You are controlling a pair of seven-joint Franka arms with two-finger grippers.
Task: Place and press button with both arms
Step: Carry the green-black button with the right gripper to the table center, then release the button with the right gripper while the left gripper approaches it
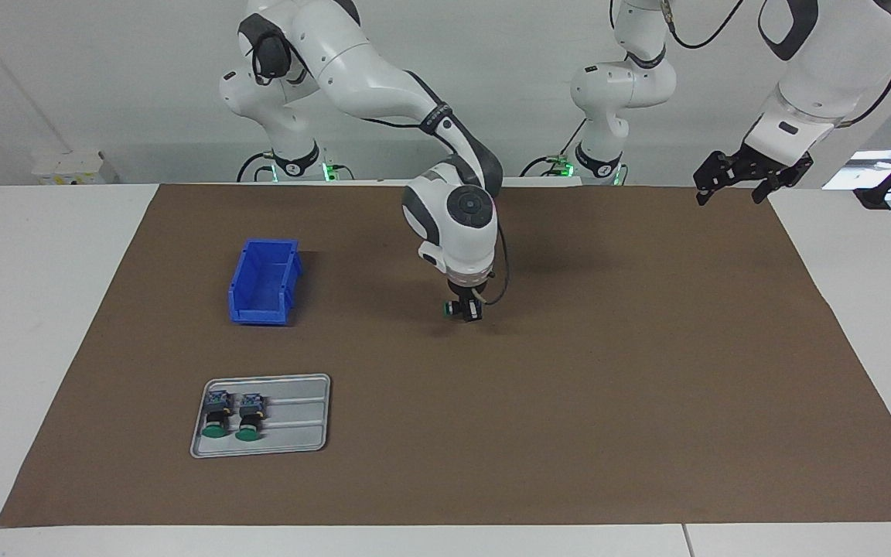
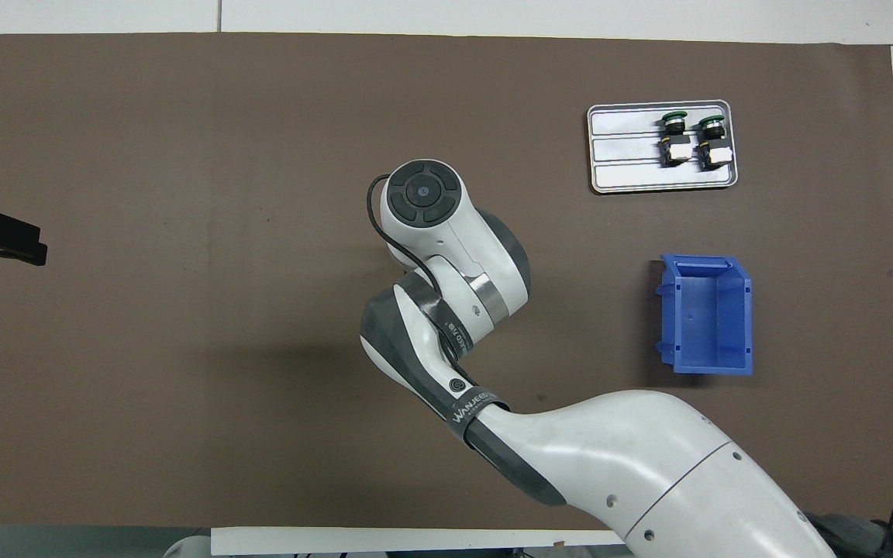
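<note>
My right gripper hangs low over the middle of the brown mat, shut on a button that lies sideways with its green cap pointing toward the right arm's end of the table. I cannot tell whether the button touches the mat. In the overhead view the right arm's wrist hides both the gripper and the button. My left gripper waits, open and empty, raised over the mat's edge at the left arm's end; part of the left gripper shows in the overhead view.
A grey tray farther from the robots at the right arm's end holds two more green-capped buttons. A blue bin stands nearer to the robots than the tray.
</note>
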